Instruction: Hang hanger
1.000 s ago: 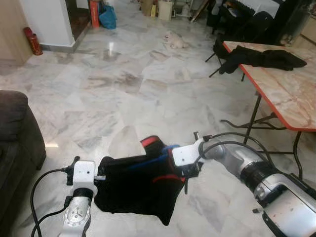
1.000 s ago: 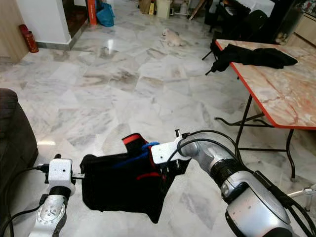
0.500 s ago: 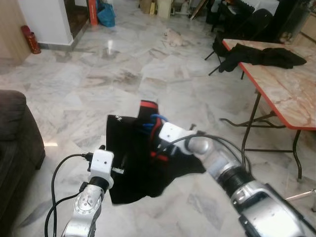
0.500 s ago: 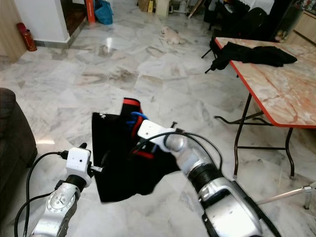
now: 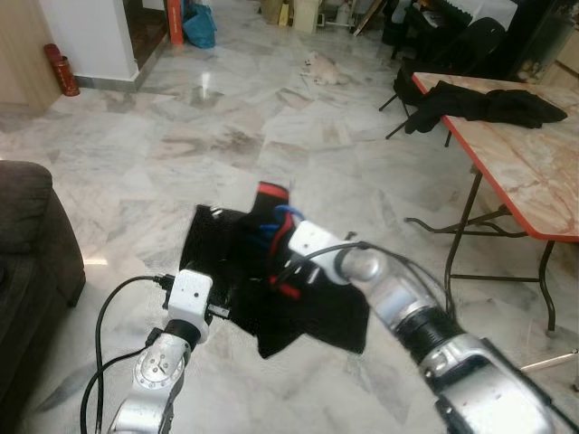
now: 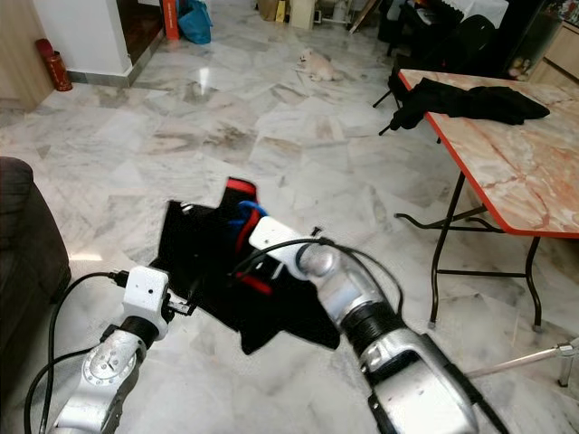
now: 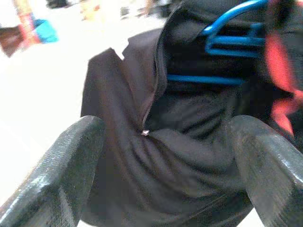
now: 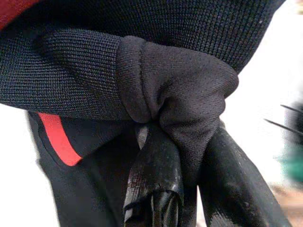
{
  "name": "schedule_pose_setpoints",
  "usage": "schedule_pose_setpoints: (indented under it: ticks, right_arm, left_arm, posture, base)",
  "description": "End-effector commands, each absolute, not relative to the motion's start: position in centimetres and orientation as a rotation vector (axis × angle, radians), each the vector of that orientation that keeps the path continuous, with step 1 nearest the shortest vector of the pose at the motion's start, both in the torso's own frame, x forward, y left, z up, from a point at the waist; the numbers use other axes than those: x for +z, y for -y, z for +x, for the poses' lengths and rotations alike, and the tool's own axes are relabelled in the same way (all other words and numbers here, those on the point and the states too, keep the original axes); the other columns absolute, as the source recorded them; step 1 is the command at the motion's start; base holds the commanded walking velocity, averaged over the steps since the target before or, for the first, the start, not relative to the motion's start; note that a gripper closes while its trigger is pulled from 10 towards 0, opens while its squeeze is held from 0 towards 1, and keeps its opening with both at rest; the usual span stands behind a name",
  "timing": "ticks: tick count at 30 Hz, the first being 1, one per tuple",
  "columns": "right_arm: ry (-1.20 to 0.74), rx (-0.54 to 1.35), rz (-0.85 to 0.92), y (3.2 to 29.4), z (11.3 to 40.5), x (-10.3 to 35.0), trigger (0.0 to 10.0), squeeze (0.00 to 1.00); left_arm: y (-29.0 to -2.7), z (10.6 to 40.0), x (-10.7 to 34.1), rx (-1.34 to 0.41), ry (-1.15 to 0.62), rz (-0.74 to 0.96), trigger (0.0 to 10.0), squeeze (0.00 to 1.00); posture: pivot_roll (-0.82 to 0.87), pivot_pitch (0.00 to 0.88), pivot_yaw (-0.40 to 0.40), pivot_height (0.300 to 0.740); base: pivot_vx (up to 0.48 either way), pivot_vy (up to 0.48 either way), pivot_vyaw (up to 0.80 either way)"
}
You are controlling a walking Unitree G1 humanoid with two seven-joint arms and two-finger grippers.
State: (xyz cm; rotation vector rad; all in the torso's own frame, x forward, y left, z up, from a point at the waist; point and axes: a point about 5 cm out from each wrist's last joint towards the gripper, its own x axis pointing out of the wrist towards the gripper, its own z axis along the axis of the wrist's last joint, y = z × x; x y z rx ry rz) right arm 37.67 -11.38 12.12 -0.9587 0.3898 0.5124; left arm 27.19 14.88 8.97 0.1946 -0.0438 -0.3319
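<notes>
Right claw: fingers pinched tight on bunched fabric of black garment, held up over marble floor.
Left claw: fingers wide apart, nothing gripped, garment just in front.
Hanger: blue, inside garment's collar, centre near.
Table: right, dark cloth on far end.

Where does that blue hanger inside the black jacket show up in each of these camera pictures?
Left eye view: blue hanger peeks from the black jacket just under its red collar.
Right eye view: same spot, beside the right gripper's white wrist.
Left wrist view: upper area, beyond the open fingers.
Right wrist view: I can't make it out; fabric bunches there.
Shared landmark: the red collar.
</notes>
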Motion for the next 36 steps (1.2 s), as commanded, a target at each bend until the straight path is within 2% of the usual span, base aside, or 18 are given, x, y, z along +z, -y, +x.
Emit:
schedule_pose_setpoints:
  ticks: [1, 7, 11, 13, 19, 25, 29, 36]
  right_arm:
    - [-0.372, 0.469, -0.984, 12.0, 38.1, 12.7, 10.0, 0.0]
    - [-0.357, 0.448, -1.014, 12.7, 38.3, 13.0, 10.0, 0.0]
    - [-0.335, 0.456, -0.971, 12.5, 38.5, 13.3, 10.0, 0.0]
    - [-0.271, 0.479, -0.902, 12.5, 38.8, 14.4, 10.0, 0.0]
    - [-0.239, 0.488, -1.077, 14.2, 38.8, 14.4, 10.0, 0.0]
    - [-0.199, 0.568, -1.298, 16.0, 38.5, 13.9, 10.0, 0.0]
    - [-0.17, 0.665, -1.27, 16.1, 38.2, 14.0, 10.0, 0.0]
    - [-0.042, 0.941, -1.387, 16.0, 37.1, 14.8, 10.0, 0.0]
  left_arm:
    - [-13.9, 26.9, 9.3, -0.391, 0.044, 0.171, 10.0, 0.0]
    - [-12.3, 26.5, 11.5, -0.514, 0.069, 0.058, 10.0, 0.0]
    - [-12.9, 26.6, 11.2, -0.484, 0.044, 0.089, 10.0, 0.0]
    - [-16.4, 26.7, 9.6, -0.241, -0.005, 0.157, 10.0, 0.0]
    - [-18.4, 24.8, 9.2, -0.207, -0.04, 0.167, 10.0, 0.0]
    - [-20.6, 21.4, 9.1, -0.325, -0.11, 0.234, 10.0, 0.0]
    - [-21.7, 19.9, 8.5, -0.395, -0.182, 0.245, 10.0, 0.0]
    - [-20.6, 17.1, 7.2, -0.675, -0.358, 0.228, 10.0, 0.0]
  posture:
    - [-0.02, 0.038, -0.131, 0.74]
    - [-0.01, 0.038, -0.132, 0.74]
    - [-0.01, 0.036, -0.129, 0.74]
    - [-0.01, 0.032, -0.125, 0.74]
    - [0.0, 0.035, -0.127, 0.74]
    - [0.01, 0.041, -0.131, 0.74]
    - [0.02, 0.043, -0.134, 0.74]
    - [0.02, 0.041, -0.136, 0.74]
  base:
    - [0.0, 0.0, 0.0]
    - [0.0, 0.0, 0.0]
    - [0.0, 0.0, 0.0]
    - [0.0, 0.0, 0.0]
    - [0.0, 0.0, 0.0]
    - [0.0, 0.0, 0.0]
    - [0.0, 0.0, 0.0]
    - [0.0, 0.0, 0.0]
